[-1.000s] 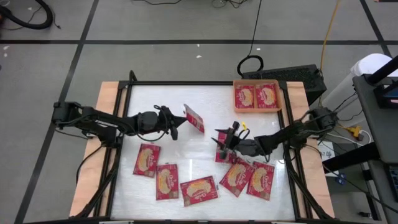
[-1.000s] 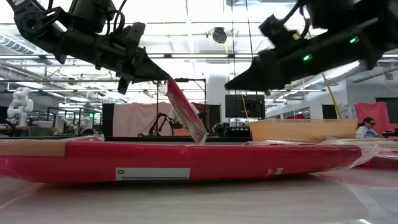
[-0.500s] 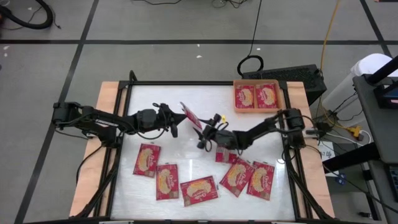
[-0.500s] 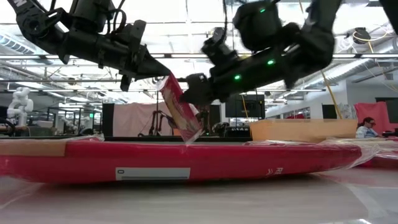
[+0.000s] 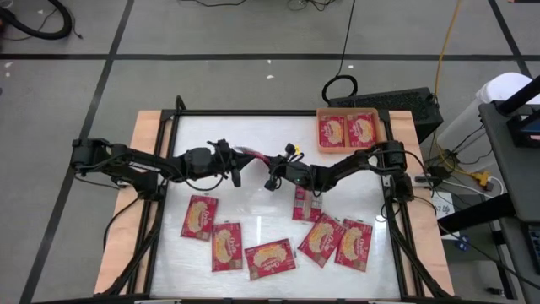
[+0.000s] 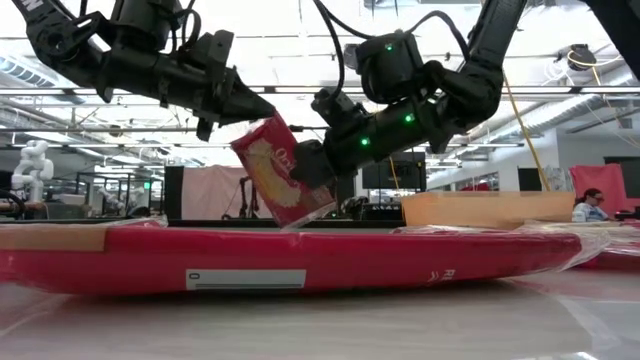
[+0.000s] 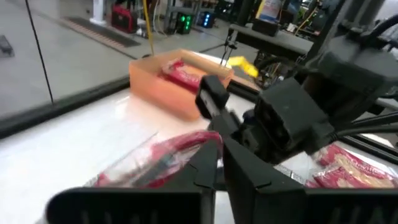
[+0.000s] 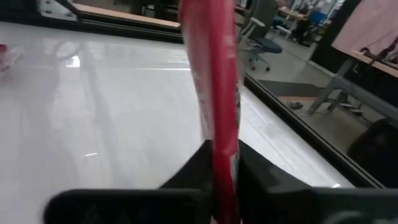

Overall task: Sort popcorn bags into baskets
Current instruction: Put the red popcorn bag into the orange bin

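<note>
No readable text on any of the flat red popcorn packets point(image 5: 200, 217), printing on the raised red packet point(image 6: 277, 172) too blurred to make out, white label strip on the near red packet point(image 6: 245, 279) illegible, no legible signs in the room behind

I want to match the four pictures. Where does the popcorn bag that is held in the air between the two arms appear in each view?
High view: the held popcorn bag is a thin red strip at table centre, between both end effectors.
Low view: it hangs tilted at centre-left.
Left wrist view: it lies low at centre-left.
Right wrist view: it is an edge-on red strip at centre.
Shared landmark: the orange tray, absent from the right wrist view.
</note>
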